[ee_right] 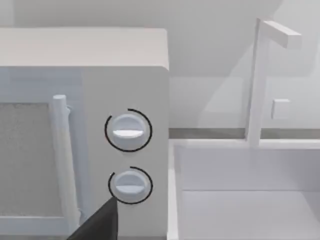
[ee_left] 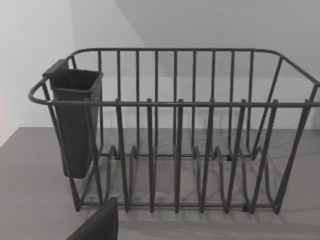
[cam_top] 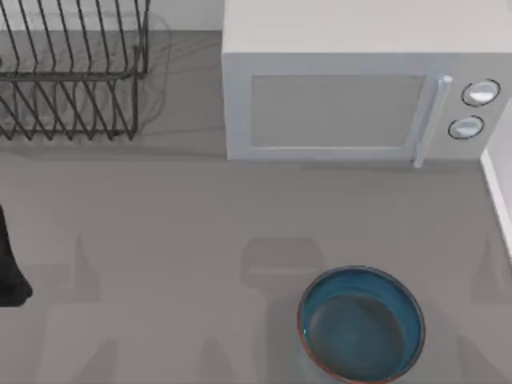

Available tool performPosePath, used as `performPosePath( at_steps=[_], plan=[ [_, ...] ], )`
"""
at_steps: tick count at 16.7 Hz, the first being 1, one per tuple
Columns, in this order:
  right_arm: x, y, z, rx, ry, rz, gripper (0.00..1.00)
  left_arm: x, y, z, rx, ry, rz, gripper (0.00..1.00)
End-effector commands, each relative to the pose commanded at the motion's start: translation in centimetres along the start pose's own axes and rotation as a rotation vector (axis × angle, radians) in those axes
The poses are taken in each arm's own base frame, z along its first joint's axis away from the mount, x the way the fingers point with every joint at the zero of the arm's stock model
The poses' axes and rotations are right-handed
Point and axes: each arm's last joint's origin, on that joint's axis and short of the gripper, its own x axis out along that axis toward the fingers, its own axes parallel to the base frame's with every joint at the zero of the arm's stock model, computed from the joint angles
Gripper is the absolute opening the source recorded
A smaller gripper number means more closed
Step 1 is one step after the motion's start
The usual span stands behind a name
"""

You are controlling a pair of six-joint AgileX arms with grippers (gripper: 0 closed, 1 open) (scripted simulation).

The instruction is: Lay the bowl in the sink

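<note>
The bowl (cam_top: pixel 361 323) has a glossy, glazed-looking teal inside with a duller grey centre and a thin reddish-brown rim like bare ceramic. The table (cam_top: pixel 160 224) is a smooth, matt grey surface. The dish rack (ee_left: pixel 175 135) is dark wire with a faint metal sheen, and its cutlery cup (ee_left: pixel 75 120) looks like matt dark plastic. The microwave (cam_top: pixel 352 88) has a smooth, pale satin casing, and the sink (ee_right: pixel 250 190) is smooth, matt white.

Bowl (cam_top: pixel 362 324) sitting upright on the grey table (cam_top: pixel 160 240), near edge, right of centre; microwave (cam_top: pixel 364 84) standing at the far side, door shut, two dials on its right; wire dish rack (cam_top: pixel 72 68) occupying the far left corner; dark arm part (cam_top: pixel 10 264) showing at the left edge; white sink rim (cam_top: pixel 498 192) lying at the right edge.
</note>
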Motion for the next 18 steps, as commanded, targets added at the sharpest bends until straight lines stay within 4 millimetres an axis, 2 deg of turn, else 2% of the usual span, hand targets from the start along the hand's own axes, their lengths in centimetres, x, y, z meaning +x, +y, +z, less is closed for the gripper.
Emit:
performPosePath(
  at_steps=[4,8,10,13,18],
  plan=[
    [0.0,0.2,0.5,0.018,0.033,0.02,1.0,0.0,0.0,0.0,0.0,0.0,0.0,1.0],
    [0.5,1.3,3.2,0.098,0.229,0.101,1.0,0.0,0.0,0.0,0.0,0.0,0.0,1.0],
    [1.3,2.1,4.8,0.139,0.399,0.14,1.0,0.0,0.0,0.0,0.0,0.0,0.0,1.0],
    [3.7,4.2,6.4,0.172,0.722,0.168,1.0,0.0,0.0,0.0,0.0,0.0,0.0,1.0],
    [8.2,9.3,7.1,0.127,1.232,0.118,1.0,0.0,0.0,0.0,0.0,0.0,0.0,1.0]
  ],
)
